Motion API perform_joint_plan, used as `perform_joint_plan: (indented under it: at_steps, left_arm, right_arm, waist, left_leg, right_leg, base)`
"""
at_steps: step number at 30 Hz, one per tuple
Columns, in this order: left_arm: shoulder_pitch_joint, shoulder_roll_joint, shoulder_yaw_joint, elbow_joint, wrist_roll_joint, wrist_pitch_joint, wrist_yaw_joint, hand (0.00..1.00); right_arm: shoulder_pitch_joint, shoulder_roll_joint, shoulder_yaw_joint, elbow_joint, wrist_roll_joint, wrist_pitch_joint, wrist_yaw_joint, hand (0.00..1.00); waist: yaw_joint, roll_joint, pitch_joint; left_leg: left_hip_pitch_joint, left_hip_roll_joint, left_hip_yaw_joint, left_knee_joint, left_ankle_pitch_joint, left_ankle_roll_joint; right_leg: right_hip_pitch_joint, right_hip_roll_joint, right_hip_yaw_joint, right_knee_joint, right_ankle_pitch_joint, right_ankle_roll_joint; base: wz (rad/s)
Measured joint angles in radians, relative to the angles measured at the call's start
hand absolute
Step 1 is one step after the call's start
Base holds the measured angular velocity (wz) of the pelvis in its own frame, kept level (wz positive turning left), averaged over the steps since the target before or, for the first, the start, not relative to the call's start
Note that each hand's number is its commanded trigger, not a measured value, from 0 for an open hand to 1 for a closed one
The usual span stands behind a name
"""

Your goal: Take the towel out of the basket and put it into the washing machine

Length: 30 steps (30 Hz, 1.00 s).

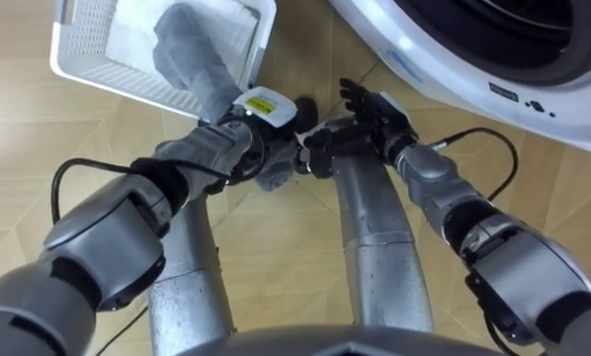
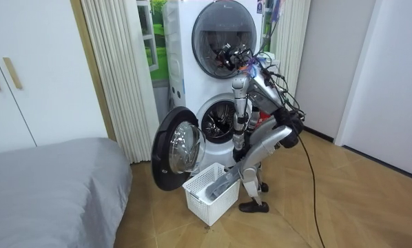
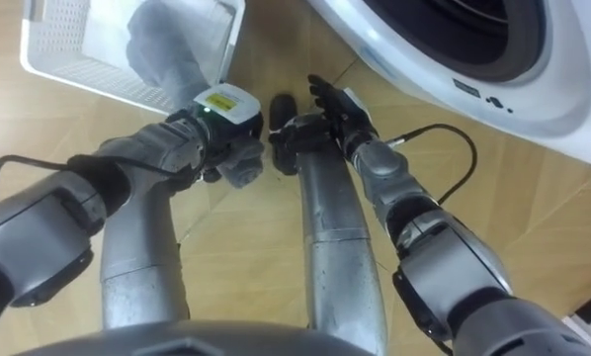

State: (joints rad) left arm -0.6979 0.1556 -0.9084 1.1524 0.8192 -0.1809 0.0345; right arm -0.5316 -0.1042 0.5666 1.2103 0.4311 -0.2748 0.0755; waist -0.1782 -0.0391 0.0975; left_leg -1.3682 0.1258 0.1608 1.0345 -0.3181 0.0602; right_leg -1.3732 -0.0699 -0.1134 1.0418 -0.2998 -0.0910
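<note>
Both arms are stretched downward, with the hands close together. The left hand (image 1: 253,136) is closed on the towel (image 1: 192,54); the right hand (image 1: 378,113) is held with fingers straight.

A grey-covered bed (image 2: 47,182) sits near left on a herringbone wood floor (image 2: 371,213), white wardrobe doors (image 2: 34,76) behind; cream pleated curtains (image 2: 116,69) flank a daylit window (image 2: 153,55).
</note>
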Motion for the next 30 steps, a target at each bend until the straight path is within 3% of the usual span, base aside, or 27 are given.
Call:
perform_joint_plan:
  at_steps: [8,16,19,23,30]
  left_arm:
    - [0.021,0.002,-0.018,-0.001,-0.003,0.000,-0.084,1.00]
    - [0.078,-0.003,0.009,0.011,-0.005,-0.026,-0.094,1.00]
    - [0.092,0.002,0.063,0.026,-0.005,-0.057,-0.044,1.00]
    - [0.129,0.020,0.233,0.026,-0.048,-0.092,0.082,1.00]
    - [0.177,0.035,0.414,-0.002,-0.187,-0.106,0.290,1.00]
  right_arm:
    - [0.004,0.028,0.004,0.033,0.003,0.014,0.015,0.00]
    - [0.069,0.021,0.001,0.061,0.052,0.024,0.034,0.00]
    - [0.087,0.009,0.000,0.086,0.074,0.028,0.037,0.00]
    - [0.143,-0.025,-0.047,0.076,0.075,0.034,0.038,0.00]
    - [0.171,-0.056,-0.090,0.077,0.070,0.036,0.047,0.00]
  waist:
    - [-0.036,-0.006,-0.0016]
    - [-0.032,-0.004,-0.0019]
    - [-0.011,-0.003,-0.0015]
    - [0.038,0.006,-0.0014]
    - [0.071,0.018,-0.0022]
  left_leg:
    - [0.091,-0.003,0.003,-0.034,-0.001,0.001]
    - [0.228,0.000,-0.002,-0.087,-0.001,0.001]
    - [0.303,-0.001,0.002,-0.119,-0.001,0.001]
    - [0.403,-0.004,0.002,-0.175,0.003,-0.004]
    - [0.493,-0.020,0.004,-0.228,0.009,-0.007]
  right_leg:
    - [0.091,-0.002,-0.003,-0.035,-0.002,0.003]
    - [0.247,0.001,-0.025,-0.109,0.002,0.009]
    - [0.324,0.004,-0.024,-0.145,0.006,0.015]
    - [0.428,0.012,-0.027,-0.211,0.016,0.022]
    - [0.516,0.003,-0.034,-0.253,0.013,0.028]
  base:
    - [0.00]
    - [0.02]
    - [-0.01]
    - [-0.02]
    - [0.04]
